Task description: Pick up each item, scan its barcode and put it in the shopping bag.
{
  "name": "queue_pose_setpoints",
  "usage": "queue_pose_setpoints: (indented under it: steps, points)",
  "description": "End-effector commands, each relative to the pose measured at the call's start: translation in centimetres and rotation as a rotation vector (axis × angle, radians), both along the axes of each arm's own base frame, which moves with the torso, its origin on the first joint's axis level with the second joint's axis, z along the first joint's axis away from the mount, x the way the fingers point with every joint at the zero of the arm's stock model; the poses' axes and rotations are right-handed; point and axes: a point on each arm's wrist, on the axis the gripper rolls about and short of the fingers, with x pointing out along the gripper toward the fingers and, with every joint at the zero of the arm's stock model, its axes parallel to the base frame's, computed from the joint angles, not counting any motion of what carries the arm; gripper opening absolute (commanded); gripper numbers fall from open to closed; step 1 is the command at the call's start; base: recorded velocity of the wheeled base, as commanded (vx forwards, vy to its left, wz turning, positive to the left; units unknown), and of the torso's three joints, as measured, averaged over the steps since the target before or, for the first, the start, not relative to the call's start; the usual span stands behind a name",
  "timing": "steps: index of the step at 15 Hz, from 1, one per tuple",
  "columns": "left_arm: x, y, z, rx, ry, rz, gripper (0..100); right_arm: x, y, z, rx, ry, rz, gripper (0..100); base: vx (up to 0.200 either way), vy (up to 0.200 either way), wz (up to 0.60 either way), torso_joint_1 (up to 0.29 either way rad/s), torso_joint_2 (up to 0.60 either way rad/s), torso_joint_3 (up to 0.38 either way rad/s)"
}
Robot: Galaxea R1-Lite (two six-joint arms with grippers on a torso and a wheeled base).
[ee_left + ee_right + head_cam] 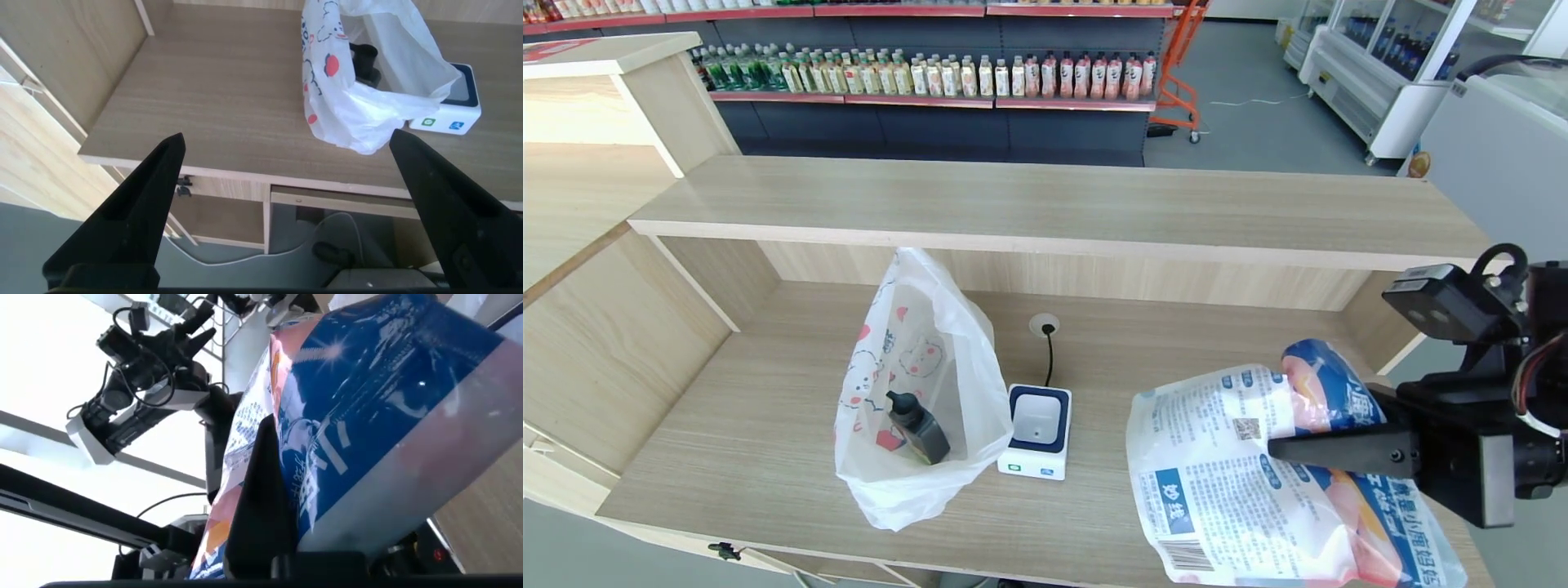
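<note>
Head view: right gripper (1298, 447) is clamped on a big blue-white-pink food packet (1225, 465), held in the air over the right end of the wooden counter (752, 441), barcode face toward the camera. The printed plastic shopping bag (923, 359) stands open centre-left on the counter with a dark bottle (919, 426) leaning inside. The white scanner (1037, 429) sits just right of the bag, its black cable (1049, 355) running to a hole behind it.

Left wrist view: left gripper (288, 139) has its fingers spread wide and grasps nothing, out past the counter's near edge. Bag (359, 90) and scanner (458, 110) lie ahead of it.

Right wrist view: a dark finger (263, 490) presses on the packet's (384, 416) blue printed side.
</note>
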Motion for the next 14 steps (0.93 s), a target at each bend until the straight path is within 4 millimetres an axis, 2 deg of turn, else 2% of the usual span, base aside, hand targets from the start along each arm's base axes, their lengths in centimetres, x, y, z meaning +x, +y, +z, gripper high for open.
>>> queue_pose_setpoints:
  steps: [1, 2, 7, 11, 14]
  points:
    - [0.0, 0.0, 0.0, 0.0, 0.0, 0.0, 100, 0.2, 0.4, -0.7, -0.009, 0.03, 0.013, 0, 0.0, 0.0, 0.0, 0.0, 0.0, 0.0]
    - [0.0, 0.0, 0.0, 0.0, 0.0, 0.0, 100, 0.5, 0.4, -1.2, -0.015, 0.053, 0.011, 0, 0.0, 0.0, 0.0, 0.0, 0.0, 0.0]
    - [0.0, 0.0, 0.0, 0.0, 0.0, 0.0, 100, 0.6, 0.5, -1.1, -0.011, 0.094, 0.007, 0, 0.0, 0.0, 0.0, 0.0, 0.0, 0.0]
    - [0.0, 0.0, 0.0, 0.0, 0.0, 0.0, 100, 1.8, 0.9, -1.0, -0.005, 0.158, -0.004, 0, 0.0, 0.0, 0.0, 0.0, 0.0, 0.0]
    - [0.0, 0.0, 0.0, 0.0, 0.0, 0.0, 100, 2.1, 0.9, -1.6, -0.012, 0.18, -0.004, 0, 0.0, 0.0, 0.0, 0.0, 0.0, 0.0]
